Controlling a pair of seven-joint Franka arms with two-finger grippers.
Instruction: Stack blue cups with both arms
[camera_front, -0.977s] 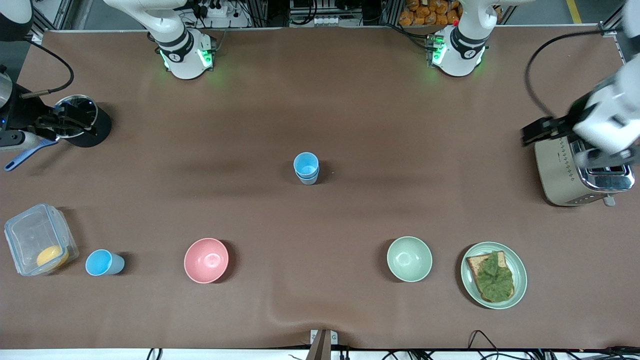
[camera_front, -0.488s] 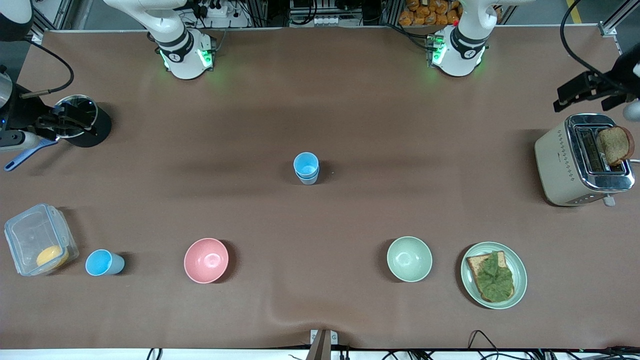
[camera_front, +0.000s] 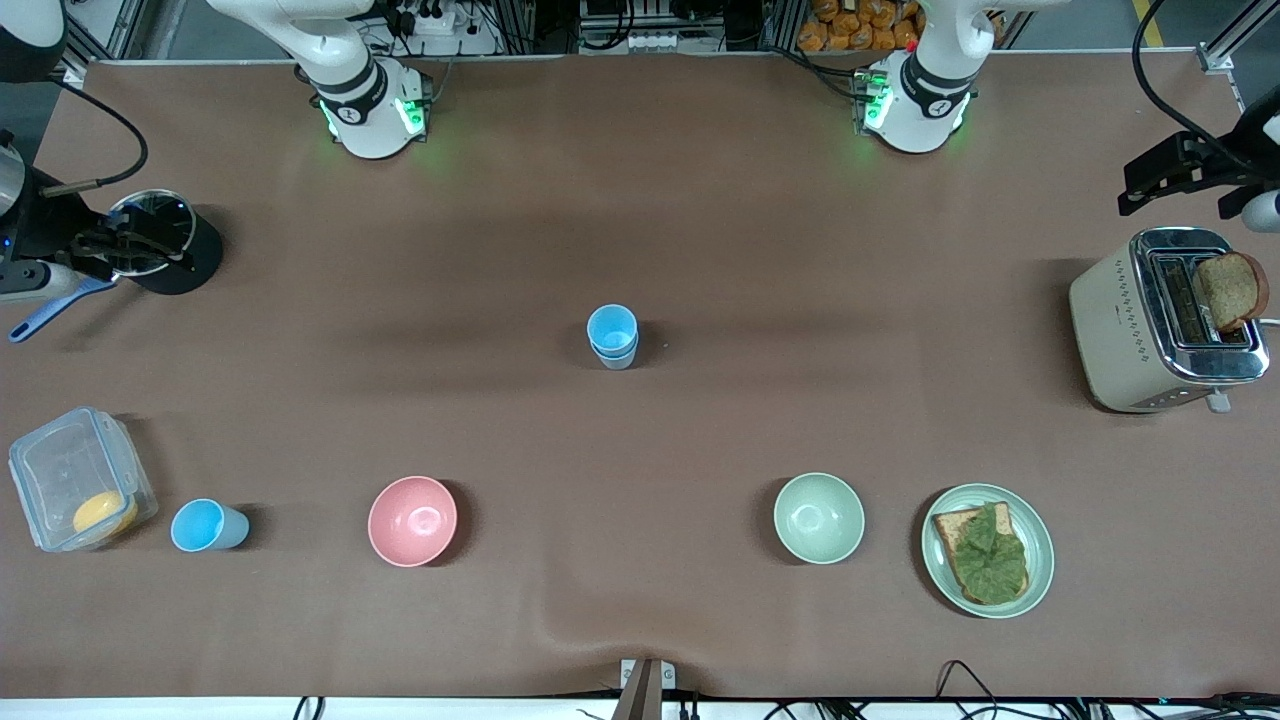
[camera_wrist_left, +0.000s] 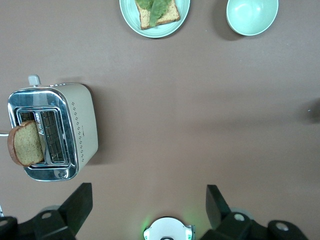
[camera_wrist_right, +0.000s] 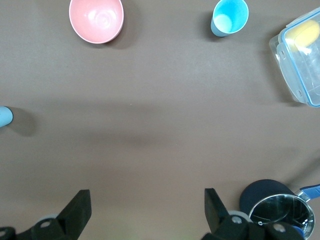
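Two blue cups stand nested in one stack (camera_front: 612, 336) at the middle of the table; its edge shows in the right wrist view (camera_wrist_right: 4, 116). A single blue cup (camera_front: 207, 526) stands upright next to a clear container, and also shows in the right wrist view (camera_wrist_right: 229, 17). My left gripper (camera_front: 1195, 180) (camera_wrist_left: 148, 205) is open and empty, high over the table's end by the toaster. My right gripper (camera_front: 125, 245) is open and empty, up over the black pot at the right arm's end (camera_wrist_right: 145, 205).
A pink bowl (camera_front: 412, 520), a pale green bowl (camera_front: 818, 517) and a plate with toast and lettuce (camera_front: 987, 550) stand near the front camera. A toaster (camera_front: 1165, 320) holds a bread slice (camera_front: 1230, 290). A clear container (camera_front: 80, 478) and a black pot (camera_front: 165, 240) stand at the right arm's end.
My left arm has lifted away from over the toaster toward the table's corner, uncovering a bread slice in its slot. The right arm and the cups have not moved.
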